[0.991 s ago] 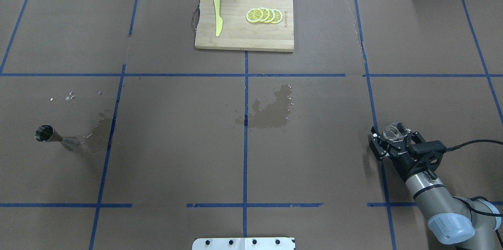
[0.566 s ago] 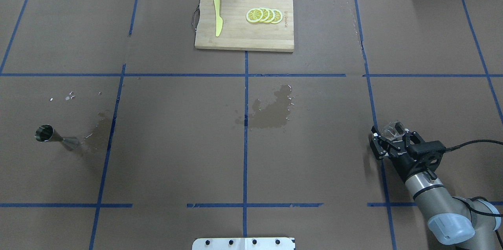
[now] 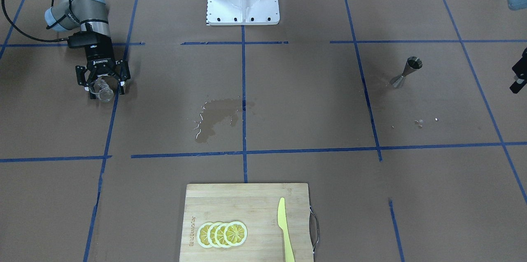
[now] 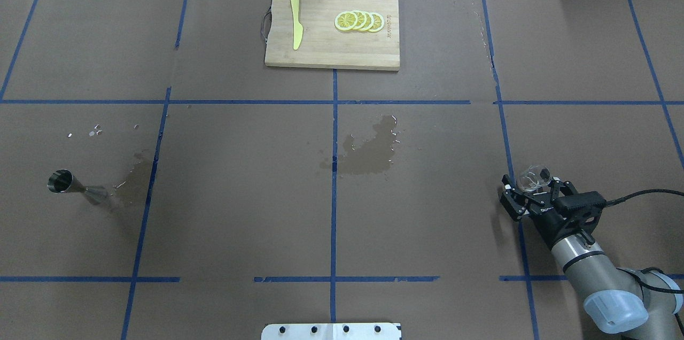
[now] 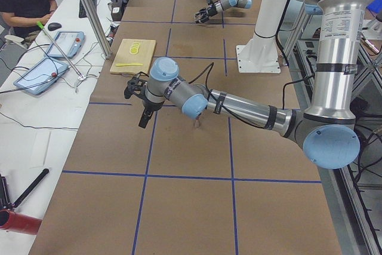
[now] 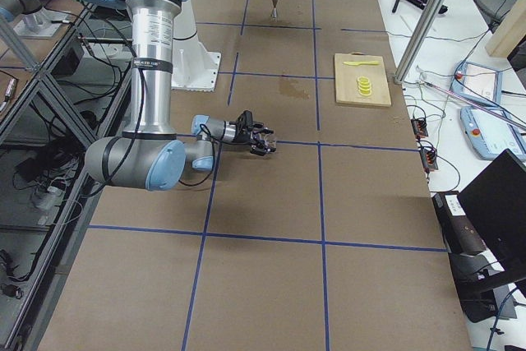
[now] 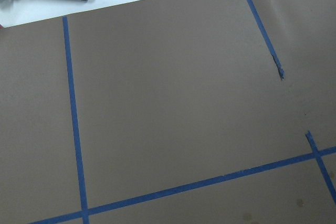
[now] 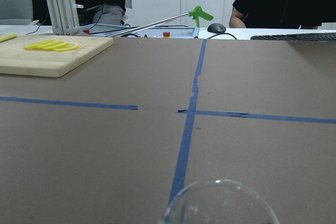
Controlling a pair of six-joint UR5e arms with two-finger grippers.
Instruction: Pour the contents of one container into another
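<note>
While the right end effector [image 4: 533, 191] has the clear glass cup [image 4: 531, 178] between its two open fingers, low over the brown-papered bench [image 4: 240, 211] on the robot's right-hand side, the steel jigger [image 4: 75, 186] stands upright and untouched on the opposite side, well apart from it. The cup stands beside a blue tape line [image 4: 505, 137]. Whether it holds any liquid cannot be told. From the right wrist camera only a curved glass edge shows at the bottom of the view.

The left end effector [image 5: 143, 117] hangs above the bench on the robot's left with its fingers pointing down. They are spread apart.

A dark wet patch [image 4: 368, 153] stains the paper near mid-bench, and a second damp mark [image 4: 133, 182] lies just beside the jigger. At the bench's far edge a bamboo cutting board [image 4: 320, 48] carries four overlapping lemon slices [image 4: 359, 21] and, apart from them, a yellow knife [image 4: 295, 22].
</note>
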